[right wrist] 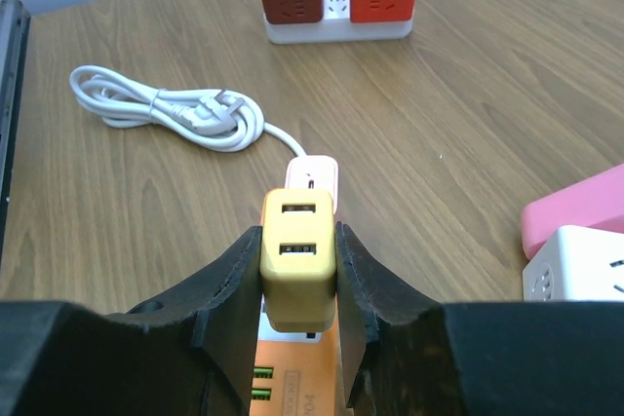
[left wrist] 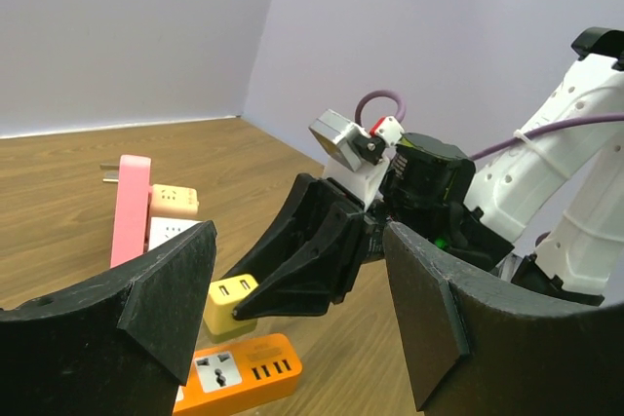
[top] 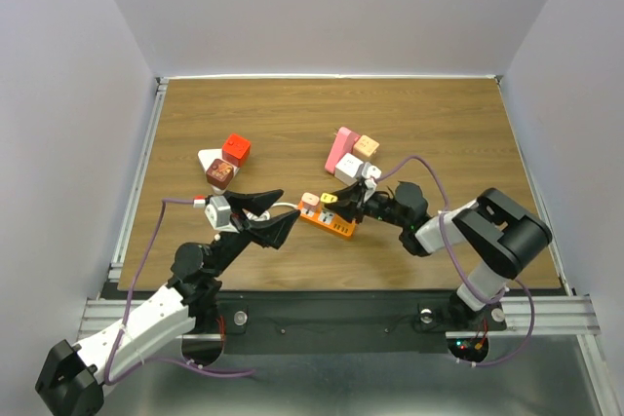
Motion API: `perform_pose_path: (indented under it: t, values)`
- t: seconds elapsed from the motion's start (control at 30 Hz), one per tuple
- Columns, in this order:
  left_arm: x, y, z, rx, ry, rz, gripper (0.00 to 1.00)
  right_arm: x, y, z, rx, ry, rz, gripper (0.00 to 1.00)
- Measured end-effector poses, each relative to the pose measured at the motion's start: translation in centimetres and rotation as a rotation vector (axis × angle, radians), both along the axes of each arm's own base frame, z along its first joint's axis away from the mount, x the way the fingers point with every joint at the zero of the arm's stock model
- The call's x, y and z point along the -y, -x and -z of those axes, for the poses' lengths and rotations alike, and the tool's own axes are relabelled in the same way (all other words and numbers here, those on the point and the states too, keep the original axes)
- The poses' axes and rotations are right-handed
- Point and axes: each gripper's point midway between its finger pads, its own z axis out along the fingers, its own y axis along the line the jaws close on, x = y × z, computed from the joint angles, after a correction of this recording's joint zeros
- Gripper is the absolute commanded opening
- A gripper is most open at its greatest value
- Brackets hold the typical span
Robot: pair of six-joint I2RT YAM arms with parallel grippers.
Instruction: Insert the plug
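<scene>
— Right wrist view: clenched on what, and where?
— Clenched on the yellow plug (right wrist: 297, 258), pinched at both flanks by the right pincer (right wrist: 297, 275). Held just above the orange power strip (right wrist: 292, 392), near the middle of the bench (top: 448, 114). Judged not yet seated; prongs hidden, so contact impossible to tell.
— And across from it?
— Shows the left pincer (left wrist: 302, 289) released, spread wide, grasping nothing. Hovers near the strip, facing the right pincer, apart from both.
— Liable to go wrong how?
— Could miss the socket holes: no sight of the prongs, hence no check on alignment. Could jam or bend if pushed down tilted. Could shove or tip the strip, since nothing pins it down. Could slip upward in the grip under the push. Could also knock the left pincer, given so little room between.
— Counted?
— Two arms, two pincers. One yellow plug. One orange power strip, with one pale pink block (right wrist: 312, 172) at its far end and one coiled white cord (right wrist: 166, 109) beyond. One pink bar (top: 339, 150). Four cubes: a red cube (top: 236, 149), a dark red cube (top: 220, 173), a white cube (top: 349, 169), a peach cube (top: 367, 146). One white base (top: 207, 157) under the red pair.
</scene>
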Motion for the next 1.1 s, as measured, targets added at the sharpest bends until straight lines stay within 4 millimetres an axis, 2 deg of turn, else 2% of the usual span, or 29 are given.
perform_pose_path:
  t: [0.23, 0.9, 1.0, 1.1]
  values:
    - [0.0, -0.1, 0.1, -0.002, -0.004, -0.006, 0.80, -0.2, -0.1, 2.5, -0.059, 0.031, -0.019, 0.00]
    - [-0.2, -0.3, 0.2, -0.002, -0.007, -0.018, 0.80, -0.4, -0.9, 2.8, -0.050, 0.002, -0.023, 0.01]
    - [-0.2, -0.3, 0.2, -0.001, -0.008, -0.019, 0.80, -0.4, -1.0, 3.7, -0.075, 0.015, -0.023, 0.00]
    - [-0.2, -0.3, 0.2, 0.000, -0.009, -0.019, 0.80, -0.5, -1.0, 3.7, -0.076, 0.012, -0.024, 0.00]
